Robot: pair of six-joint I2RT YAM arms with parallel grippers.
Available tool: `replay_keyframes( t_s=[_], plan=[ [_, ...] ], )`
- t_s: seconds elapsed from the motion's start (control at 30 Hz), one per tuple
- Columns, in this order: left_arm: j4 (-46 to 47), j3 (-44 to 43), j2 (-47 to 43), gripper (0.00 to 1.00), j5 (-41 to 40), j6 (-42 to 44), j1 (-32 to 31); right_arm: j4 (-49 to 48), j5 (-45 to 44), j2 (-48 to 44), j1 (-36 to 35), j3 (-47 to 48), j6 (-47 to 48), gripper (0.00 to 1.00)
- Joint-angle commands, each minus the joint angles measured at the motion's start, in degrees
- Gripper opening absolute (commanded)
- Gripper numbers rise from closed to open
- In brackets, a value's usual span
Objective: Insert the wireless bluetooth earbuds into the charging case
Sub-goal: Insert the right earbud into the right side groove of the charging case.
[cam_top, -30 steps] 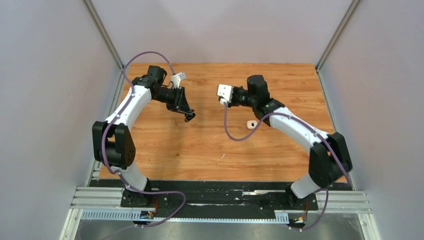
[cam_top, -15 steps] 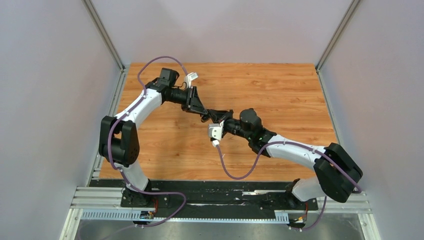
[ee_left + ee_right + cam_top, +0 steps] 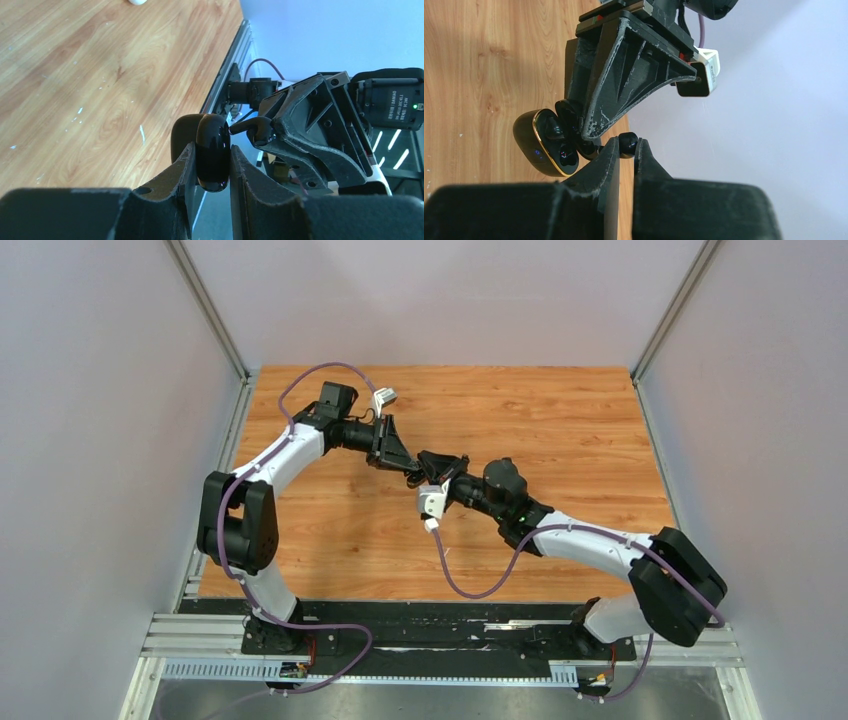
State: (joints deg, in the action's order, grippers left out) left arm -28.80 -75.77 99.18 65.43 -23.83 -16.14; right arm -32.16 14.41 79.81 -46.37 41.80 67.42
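My left gripper [image 3: 410,474] is shut on a glossy black charging case [image 3: 213,152], held in the air above the middle of the table with its lid [image 3: 181,136] open. In the right wrist view the case [image 3: 544,145] shows a gold rim and dark wells with small lights. My right gripper [image 3: 430,464] is shut on a tiny black earbud [image 3: 627,143] at its fingertips [image 3: 611,150], right beside the case's open side. The earbud also shows in the left wrist view [image 3: 263,133]. I cannot tell whether it touches the case.
A small white rounded object [image 3: 136,1] lies on the wooden table [image 3: 560,420] at the top edge of the left wrist view. Grey walls enclose the table on three sides. The metal rail [image 3: 440,635] with the arm bases runs along the near edge.
Both arms have swung in from apart to meet over the table's middle. In the last half second the right gripper edged up closer to the case.
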Motion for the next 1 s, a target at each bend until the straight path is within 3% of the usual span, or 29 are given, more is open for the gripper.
replay_keyframes(
  t_s=[0.0, 0.67, 0.97],
  plan=[
    [7.38, 1.68, -2.48, 0.0, 5.82, -6.26, -0.26, -2.7, -0.41, -2.97, -0.21, -1.24, -0.22, 0.0],
    [12.7, 2.66, -1.01, 0.0, 10.12, -10.11, -0.12, 4.48, 0.52, -7.23, -0.21, -1.96, -4.08, 0.0],
    [19.29, 4.07, -0.73, 0.0, 12.6, -16.18, -0.12, 5.83, 0.97, -7.0, -0.21, -2.78, -2.61, 0.0]
  ],
)
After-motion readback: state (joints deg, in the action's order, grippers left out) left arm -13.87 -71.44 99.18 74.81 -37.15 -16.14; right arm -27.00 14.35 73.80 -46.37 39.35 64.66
